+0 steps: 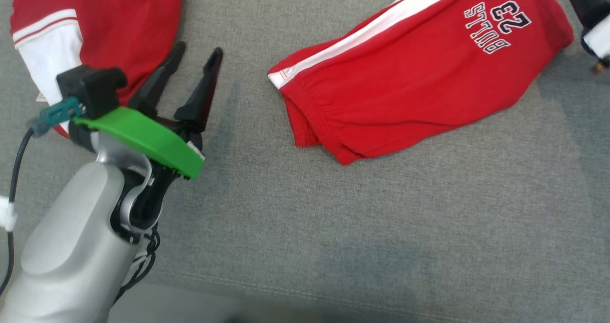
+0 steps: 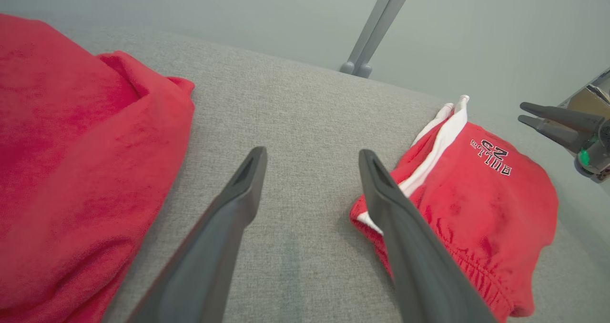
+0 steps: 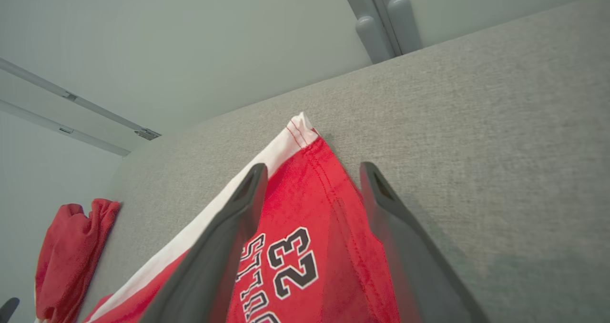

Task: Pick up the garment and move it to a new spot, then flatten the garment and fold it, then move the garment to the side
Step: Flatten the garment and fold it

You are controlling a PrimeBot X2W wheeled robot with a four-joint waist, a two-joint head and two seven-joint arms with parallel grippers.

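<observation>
Red shorts (image 1: 419, 75) with a white side stripe and a "BULLS 23" print lie folded on the grey fabric counter (image 1: 381, 218) at about 1 o'clock in the head view, well apart from a second red-and-white garment (image 1: 119, 23) at 10 o'clock. At 9 o'clock the left hand (image 1: 198, 51) stands spread and empty, its tips beside that second garment. At 2 o'clock the right hand (image 3: 314, 168) is likewise spread wide and holds nothing, both fingers over bare fabric at the shorts' edge.
</observation>
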